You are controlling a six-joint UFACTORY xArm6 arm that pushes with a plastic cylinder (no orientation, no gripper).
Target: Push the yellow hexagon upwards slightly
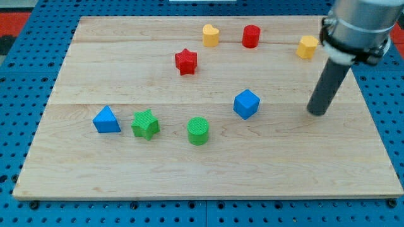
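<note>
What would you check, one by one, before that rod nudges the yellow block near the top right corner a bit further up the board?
1. Target in view: the yellow hexagon shows near the view's top right, just left of the arm. Ok.
2. Tool placement: my tip sits below the hexagon, slightly toward the view's right, and apart from it. Ok.
3. Path between them: bare wood, no block in the way. Ok.
4. Room above the hexagon: it lies close to the wooden board's top edge, so little space is left. Not ok for more than a slight push.
5. Neighbours: the red cylinder stands well to the view's left of the hexagon. Ok.
6. Tip touching the board: cannot tell.
</note>
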